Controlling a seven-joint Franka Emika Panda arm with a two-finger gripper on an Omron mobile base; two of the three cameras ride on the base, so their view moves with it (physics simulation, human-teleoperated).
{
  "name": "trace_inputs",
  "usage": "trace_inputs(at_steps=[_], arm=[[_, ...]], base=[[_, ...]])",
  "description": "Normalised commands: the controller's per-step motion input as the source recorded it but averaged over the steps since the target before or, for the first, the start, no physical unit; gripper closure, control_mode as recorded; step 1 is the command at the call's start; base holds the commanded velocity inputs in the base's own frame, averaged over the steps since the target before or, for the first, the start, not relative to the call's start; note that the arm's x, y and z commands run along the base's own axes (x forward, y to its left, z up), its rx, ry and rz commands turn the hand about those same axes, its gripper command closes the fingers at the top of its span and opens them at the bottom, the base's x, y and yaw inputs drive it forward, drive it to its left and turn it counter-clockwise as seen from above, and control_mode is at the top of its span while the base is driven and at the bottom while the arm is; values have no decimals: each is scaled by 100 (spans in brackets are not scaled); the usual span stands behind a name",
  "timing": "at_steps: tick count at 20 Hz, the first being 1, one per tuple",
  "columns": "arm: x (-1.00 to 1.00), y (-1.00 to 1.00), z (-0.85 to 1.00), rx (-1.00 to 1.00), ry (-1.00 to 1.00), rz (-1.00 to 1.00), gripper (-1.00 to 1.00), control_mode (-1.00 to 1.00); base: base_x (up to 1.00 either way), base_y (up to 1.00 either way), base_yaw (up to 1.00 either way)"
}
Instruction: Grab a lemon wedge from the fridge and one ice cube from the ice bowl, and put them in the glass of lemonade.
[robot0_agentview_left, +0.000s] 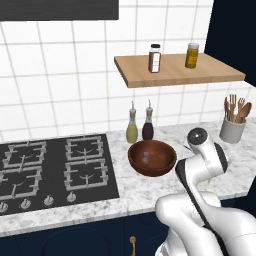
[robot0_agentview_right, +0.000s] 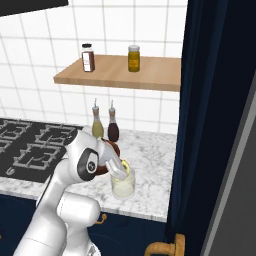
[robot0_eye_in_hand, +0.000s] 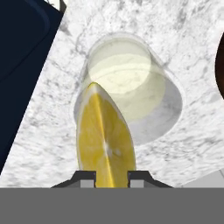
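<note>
My gripper (robot0_eye_in_hand: 111, 176) is shut on the lemon wedge (robot0_eye_in_hand: 105, 140), a bright yellow slice that stands up between the two fingertips. Directly beyond it is the glass of lemonade (robot0_eye_in_hand: 131, 96), a clear tumbler of pale liquid on the marble counter. From the right base view, the gripper (robot0_agentview_right: 120, 169) hangs just over the rim of the glass (robot0_agentview_right: 123, 189), with the wedge (robot0_agentview_right: 125, 165) at its tip. The dark wooden ice bowl (robot0_agentview_left: 152, 157) sits left of the arm, with a pale ice cube (robot0_agentview_left: 145, 159) inside. The fridge's dark-grey side (robot0_agentview_right: 239, 190) fills the far right.
A navy cabinet (robot0_agentview_right: 210, 125) stands close to the right of the glass. Two bottles (robot0_agentview_left: 139, 126) stand behind the bowl, and a white utensil holder (robot0_agentview_left: 232, 129) sits at the back right. The gas hob (robot0_agentview_left: 55, 167) takes up the counter's left, and a wooden shelf (robot0_agentview_left: 177, 70) with jars hangs above.
</note>
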Motion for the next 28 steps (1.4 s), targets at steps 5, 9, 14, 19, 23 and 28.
trace_inputs(at_steps=[5, 9, 14, 19, 23, 28], arm=[[0, 28, -30, -2, -5, 0, 100, -100], [0, 11, -38, -2, -6, 0, 100, -100], [0, 0, -52, -2, -8, 0, 100, -100], [0, 10, -49, -5, -10, 0, 100, -100], [0, 21, -52, -7, -12, 0, 100, -100], [3, 21, -57, -8, -13, 0, 100, -100]], base=[[0, 0, 0], [0, 0, 0], [0, 0, 0], [0, 0, 0], [0, 0, 0], [0, 0, 0]])
